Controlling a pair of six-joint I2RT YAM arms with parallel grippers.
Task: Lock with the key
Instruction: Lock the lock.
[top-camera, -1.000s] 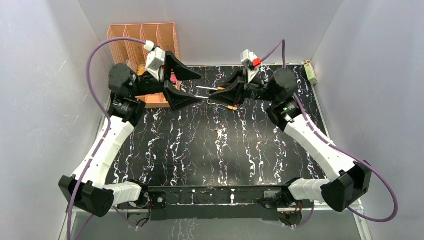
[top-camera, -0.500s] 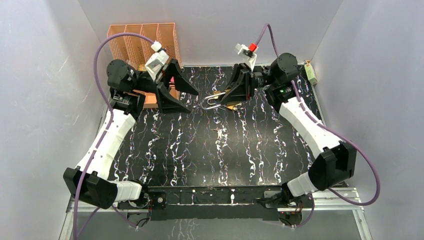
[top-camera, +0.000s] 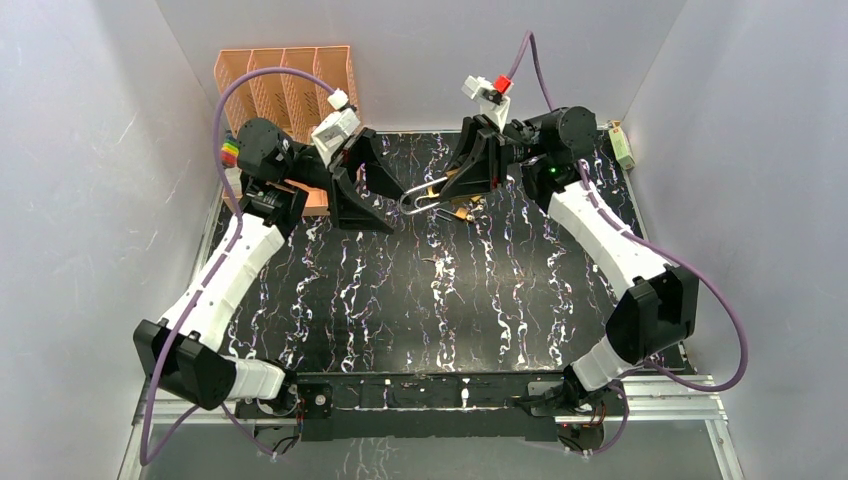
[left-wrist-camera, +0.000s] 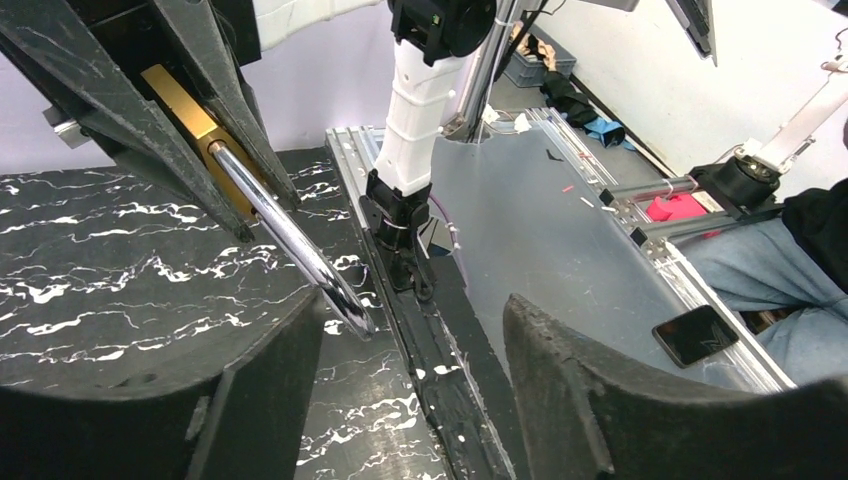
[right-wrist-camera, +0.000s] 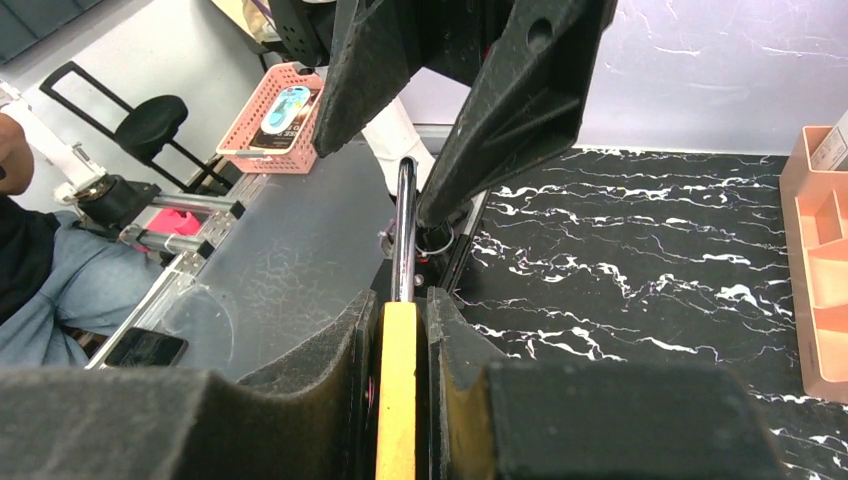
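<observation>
The right gripper (top-camera: 441, 190), clamped on the brass padlock (top-camera: 430, 193), is holding it above the bench's (top-camera: 450, 300) far edge; the left gripper (top-camera: 396, 207), jaws apart, has closed in, so locking looks near.

The padlock (right-wrist-camera: 398, 400) is mostly buried between the right gripper (right-wrist-camera: 400, 308) fingers, so its keyhole is out of sight. From the top camera, the dangling bit (top-camera: 462, 212) under it is too tiny to identify.

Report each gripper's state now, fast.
Left gripper: open, holding nothing.
Right gripper: closed on the padlock, gripping its brass body.
</observation>
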